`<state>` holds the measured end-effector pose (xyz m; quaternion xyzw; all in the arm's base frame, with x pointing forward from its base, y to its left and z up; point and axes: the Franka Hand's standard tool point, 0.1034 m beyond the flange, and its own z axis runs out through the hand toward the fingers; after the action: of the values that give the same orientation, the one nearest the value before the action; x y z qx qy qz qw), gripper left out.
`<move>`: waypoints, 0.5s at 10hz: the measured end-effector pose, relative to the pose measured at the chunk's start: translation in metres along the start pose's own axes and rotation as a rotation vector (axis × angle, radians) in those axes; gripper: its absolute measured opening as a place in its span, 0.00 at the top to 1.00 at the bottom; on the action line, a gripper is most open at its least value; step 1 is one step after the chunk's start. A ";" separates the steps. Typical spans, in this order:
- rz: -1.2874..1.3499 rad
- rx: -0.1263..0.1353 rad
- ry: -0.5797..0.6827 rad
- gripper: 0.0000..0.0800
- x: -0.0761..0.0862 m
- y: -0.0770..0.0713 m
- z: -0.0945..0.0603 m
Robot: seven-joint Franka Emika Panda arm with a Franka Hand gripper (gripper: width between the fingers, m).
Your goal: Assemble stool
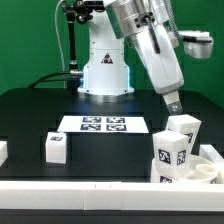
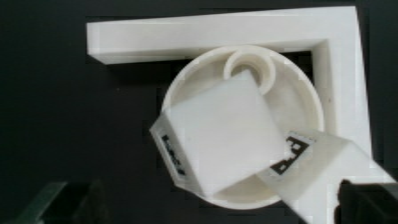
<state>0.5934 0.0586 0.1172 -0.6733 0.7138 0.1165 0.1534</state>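
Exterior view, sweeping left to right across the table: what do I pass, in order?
Lone stool leg → marker board → nearer right-hand leg. The farther leg and the gripper overlap it in this view, so they are left out of the order.

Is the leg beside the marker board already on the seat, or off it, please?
Off. The leg sits alone on the table, at the exterior view's left of the marker board, apart from the seat.

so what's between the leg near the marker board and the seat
Bare table from leg to seat, in the exterior view; the marker board lies farther back.
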 end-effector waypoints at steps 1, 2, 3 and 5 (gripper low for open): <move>-0.103 -0.001 0.000 0.19 0.000 0.000 0.001; -0.265 0.000 0.004 0.19 -0.002 0.002 0.004; -0.376 -0.038 0.025 0.19 -0.006 0.004 0.005; -0.575 -0.048 0.037 0.19 -0.006 0.003 0.005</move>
<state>0.5911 0.0657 0.1146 -0.8534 0.4935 0.0726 0.1513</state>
